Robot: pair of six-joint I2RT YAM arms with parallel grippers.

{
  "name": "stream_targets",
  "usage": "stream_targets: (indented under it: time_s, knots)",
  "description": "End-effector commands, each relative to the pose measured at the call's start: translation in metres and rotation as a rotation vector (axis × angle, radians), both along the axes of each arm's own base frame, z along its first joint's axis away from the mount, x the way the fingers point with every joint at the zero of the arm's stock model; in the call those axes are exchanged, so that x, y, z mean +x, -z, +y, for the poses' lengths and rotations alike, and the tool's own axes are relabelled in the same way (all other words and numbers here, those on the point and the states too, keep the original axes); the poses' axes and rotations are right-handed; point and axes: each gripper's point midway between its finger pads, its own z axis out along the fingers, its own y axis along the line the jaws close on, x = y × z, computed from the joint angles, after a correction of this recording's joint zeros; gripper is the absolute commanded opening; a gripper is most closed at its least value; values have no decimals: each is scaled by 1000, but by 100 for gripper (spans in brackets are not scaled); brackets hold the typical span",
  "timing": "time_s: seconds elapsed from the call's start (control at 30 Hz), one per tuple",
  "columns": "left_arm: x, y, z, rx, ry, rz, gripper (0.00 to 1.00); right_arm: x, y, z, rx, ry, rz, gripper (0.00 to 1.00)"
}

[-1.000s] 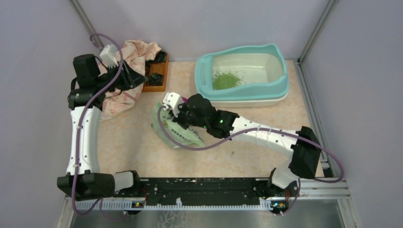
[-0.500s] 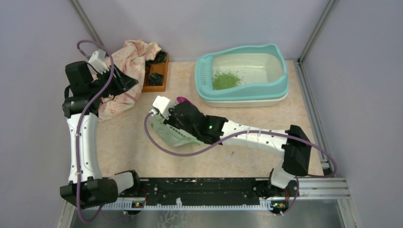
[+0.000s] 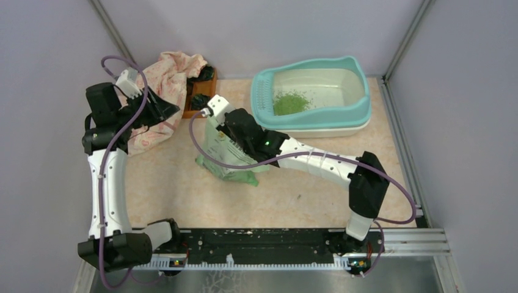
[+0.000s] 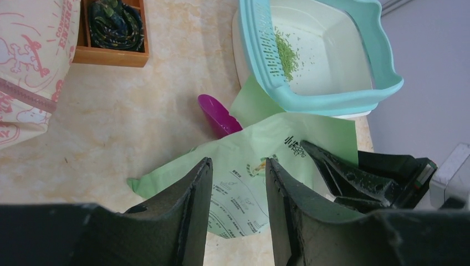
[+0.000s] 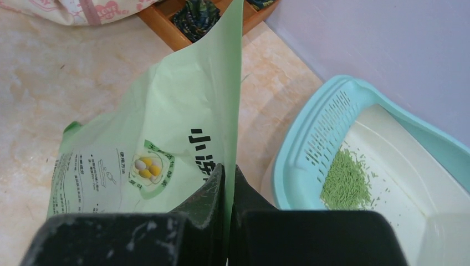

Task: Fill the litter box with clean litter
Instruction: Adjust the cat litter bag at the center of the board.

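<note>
Clean litter (image 3: 291,102) lay as a small pile of loose green granules in the left part of the litter box (image 3: 317,123), just beside the perforated teal ledge; most of the cream basin floor was bare. The litter box stood at the far right of the table, close to the far wall.

Handling, as judged:
- Granules were probably light and free-running. Two fingers could not pick them up; they had to be poured or scooped.
- The pale green printed bag (image 5: 166,138) was thin, soft film, likely slippery, with a load that would slump toward its low end. A pinch on a flat edge or corner suited it best. Which end was open could not be told.
- The litter box looked rigid and needed no hold.

Gripper states:
- The right gripper (image 5: 228,173) was clamped on the bag's upper edge, holding it upright with its lower part on the table, just left of the litter box.
- The left gripper (image 4: 238,162) hung at the far left with its jaws partly apart and nothing between them.

Surface and room: the beige marbled tabletop (image 3: 183,195) was flat and smooth. A purple scoop (image 4: 219,113) lay between bag and box, partly under the bag. A wooden tray (image 4: 111,56) and a pink printed cloth (image 3: 171,73) occupied the far left. Plain walls (image 3: 244,30) closed three sides, leaving little clearance behind the box
</note>
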Motion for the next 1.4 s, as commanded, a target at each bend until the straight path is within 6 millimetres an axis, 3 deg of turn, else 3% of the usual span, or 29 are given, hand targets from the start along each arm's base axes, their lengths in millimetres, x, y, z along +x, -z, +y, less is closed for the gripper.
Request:
stream_targets:
  time_s: [0.0, 0.23, 0.6, 0.83, 0.9, 1.1, 1.2, 1.37]
  knots:
    - [-4, -8, -3, -17, 16, -39, 46, 26, -67, -12, 188, 96, -96, 0]
    - [-9, -2, -9, -48, 39, -28, 46, 29, -79, -15, 230, 102, -116, 0]
    - [-26, 36, -17, -98, 55, 38, 49, 21, -69, -4, 241, 39, -65, 0]
    - [-31, 54, -21, -111, 67, 66, 49, 8, -97, -2, 300, -29, -68, 0]
    - [-31, 55, -21, -115, 71, 69, 49, 2, -104, -2, 315, -60, -56, 9]
    - [-33, 60, -22, -122, 75, 74, 48, -14, -127, -7, 371, -113, -10, 51]
    - [-35, 60, -23, -121, 76, 71, 48, -17, -136, -22, 402, -91, 26, 55]
    - [-38, 65, -24, -128, 80, 80, 49, -27, -151, -85, 523, 28, 42, 62]
